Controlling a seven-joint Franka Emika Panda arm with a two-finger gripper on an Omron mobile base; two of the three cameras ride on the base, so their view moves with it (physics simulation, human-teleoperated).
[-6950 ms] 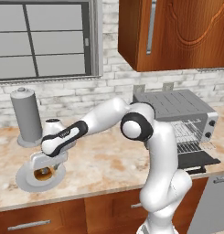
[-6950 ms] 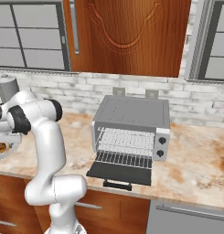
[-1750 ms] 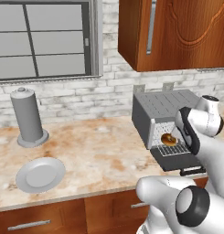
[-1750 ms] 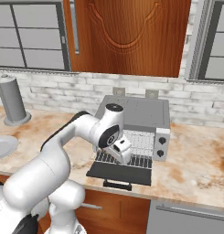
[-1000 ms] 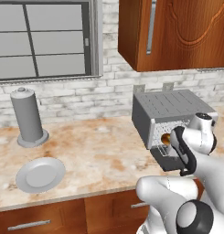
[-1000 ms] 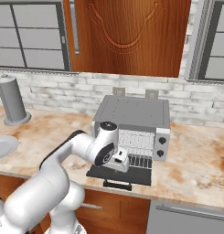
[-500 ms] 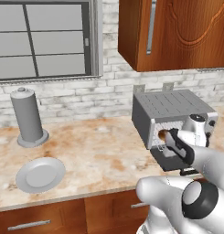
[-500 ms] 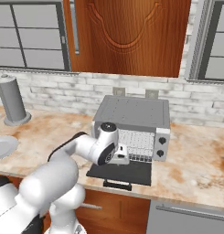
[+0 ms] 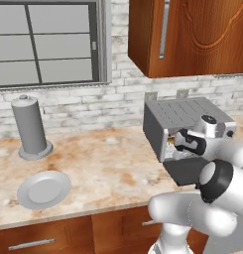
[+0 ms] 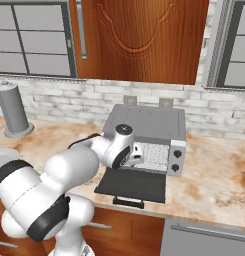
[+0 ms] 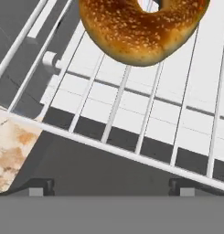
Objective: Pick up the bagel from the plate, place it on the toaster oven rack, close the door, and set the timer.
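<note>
The bagel (image 11: 140,28) lies on the toaster oven rack (image 11: 131,119), just ahead of the robot's spread, empty gripper (image 11: 109,187), while the open door (image 10: 134,184) hangs flat below the hand, waiting to be shut.

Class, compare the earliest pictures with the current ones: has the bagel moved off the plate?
Yes. The bagel has left the plate, which stays beside the canister, and now lies on the toaster oven rack, to the right along the counter.

door (image 10: 133,184): open, lying flat over the desk (image 10: 214,185) edge
toaster oven rack (image 10: 155,156): inside the cavity
canister (image 10: 13,111): far left
</note>
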